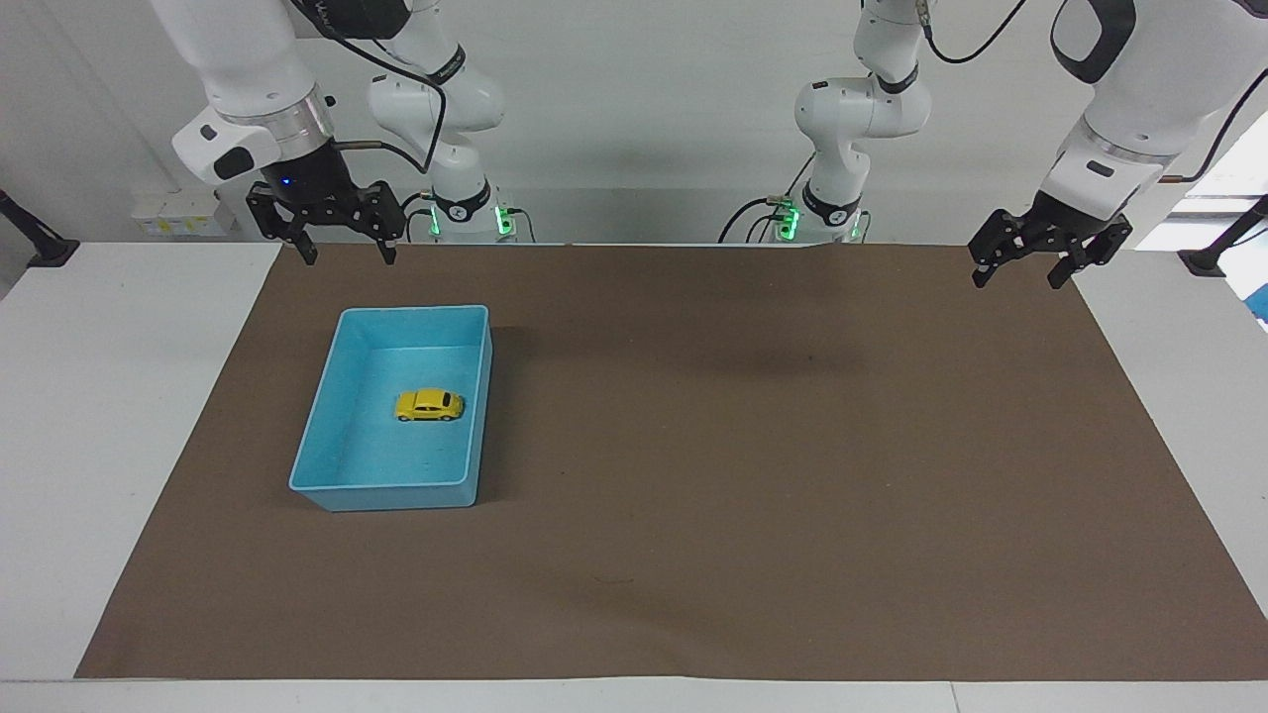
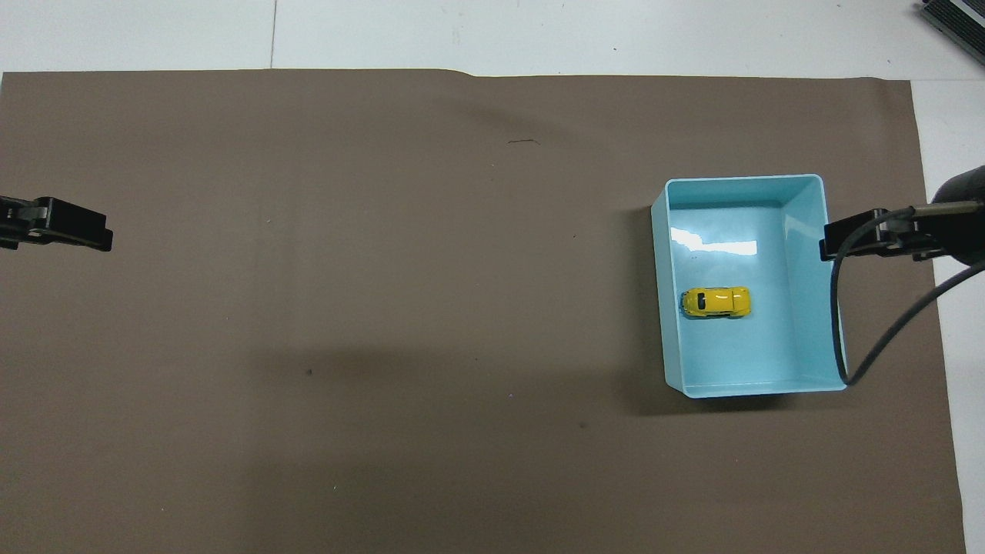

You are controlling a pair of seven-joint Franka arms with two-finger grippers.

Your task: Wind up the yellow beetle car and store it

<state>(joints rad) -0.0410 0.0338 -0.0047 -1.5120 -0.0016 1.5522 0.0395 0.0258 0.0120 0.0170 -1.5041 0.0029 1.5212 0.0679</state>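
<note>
Facing view shows my right gripper raised with its two fingers spread apart and nothing between them, over the brown mat's side, at the right arm's end of the table. My left gripper hangs the same way, fingers parted and holding nothing, over the mat's side at the left arm's end, waiting.

Beside my right gripper sits a light blue bin, a shallow rectangular tray resting on the mat. Inside it, on the bin's floor near the middle, lies the yellow beetle car, upright on its wheels, its length running across the bin. Neither gripper touches the car or the bin.

From the overhead view, my right gripper shows beside the bin's wall, with a dark cable looping down from it. The car sits well apart from my left gripper.

The brown mat covers most of the white table.
</note>
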